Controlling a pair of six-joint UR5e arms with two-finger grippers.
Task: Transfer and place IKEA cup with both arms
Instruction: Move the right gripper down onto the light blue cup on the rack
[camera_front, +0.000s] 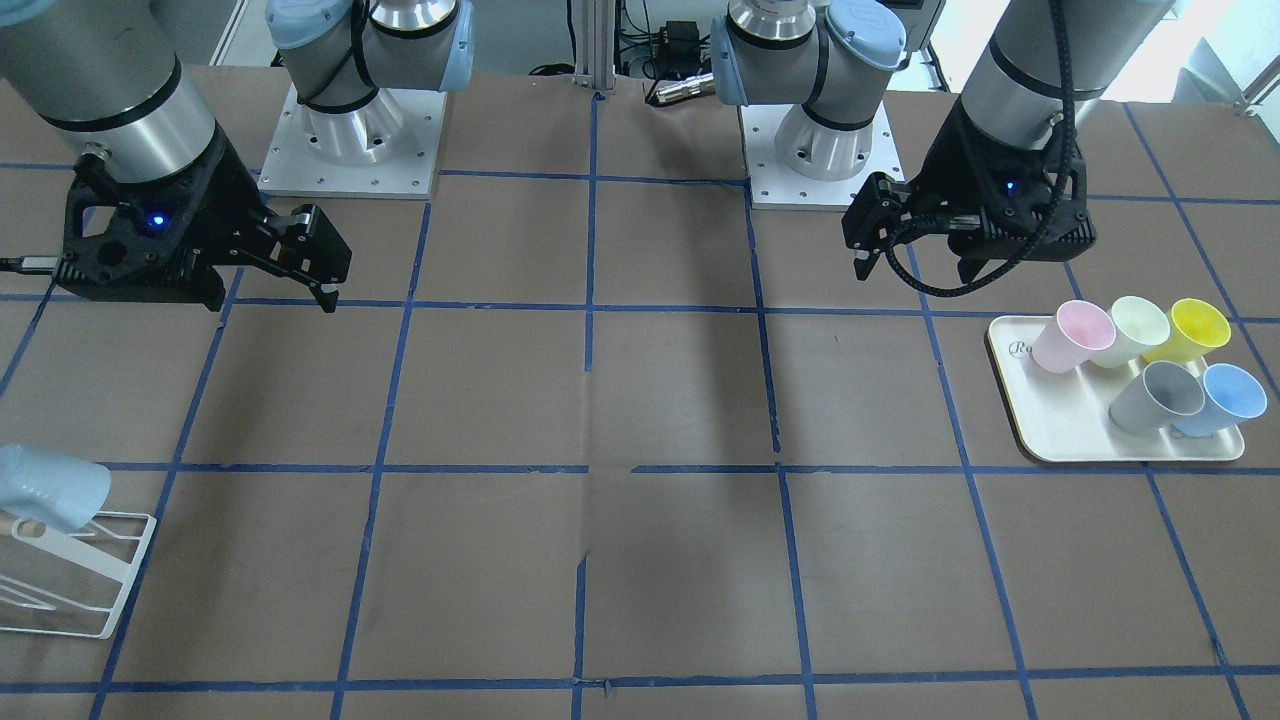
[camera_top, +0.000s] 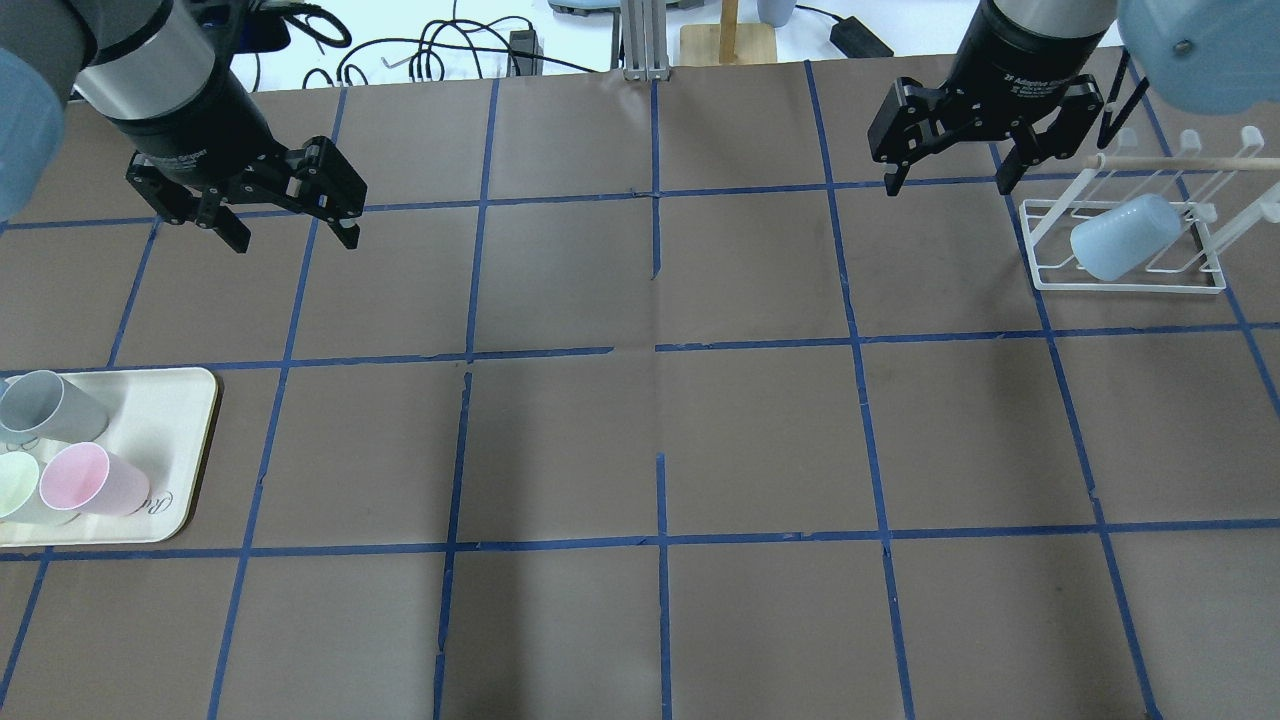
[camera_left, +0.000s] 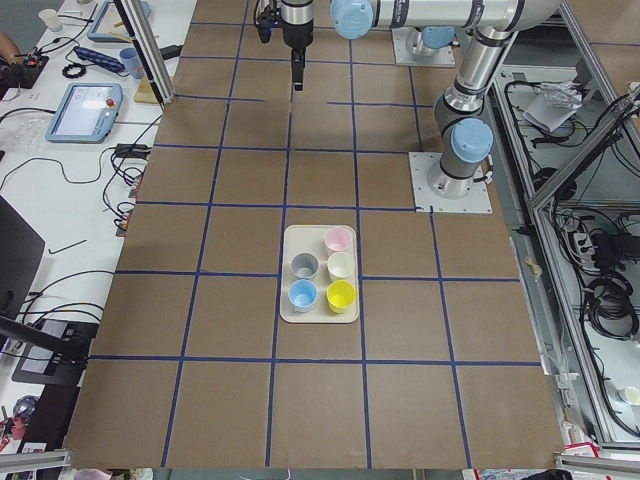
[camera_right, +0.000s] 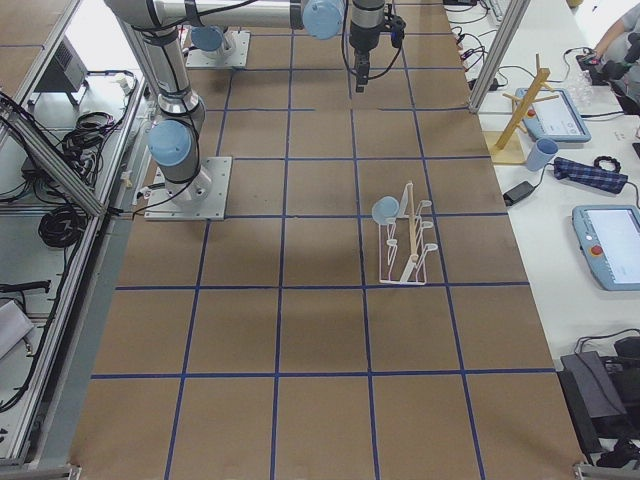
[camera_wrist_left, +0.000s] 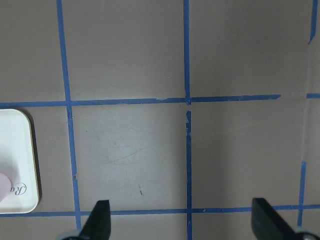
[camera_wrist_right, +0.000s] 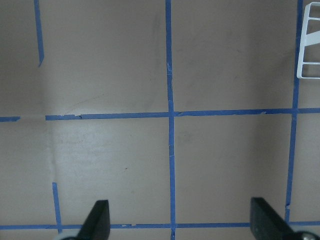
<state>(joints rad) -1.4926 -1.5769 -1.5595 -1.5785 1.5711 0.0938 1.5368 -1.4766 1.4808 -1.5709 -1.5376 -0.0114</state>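
Observation:
The pale sky-blue IKEA cup (camera_top: 1125, 237) lies on its side in a white wire rack (camera_top: 1040, 275) on the robot's right side; it also shows in the front-facing view (camera_front: 50, 490) and the exterior right view (camera_right: 387, 208). My right gripper (camera_top: 948, 188) is open and empty, hovering high above the table, away from the rack, apart from the cup. My left gripper (camera_top: 295, 242) is open and empty over bare table, away from the tray. The wrist views show open fingertips (camera_wrist_left: 100, 220) (camera_wrist_right: 100, 220) over the brown surface, part of the tray with the pink cup, and a corner of the rack.
A cream tray (camera_front: 1060, 440) on the robot's left side holds a pink (camera_front: 1072, 336), a pale green (camera_front: 1135, 330), a yellow (camera_front: 1190, 330), a grey (camera_front: 1160, 396) and a deeper blue cup (camera_front: 1225, 400). Blue tape lines grid the brown table.

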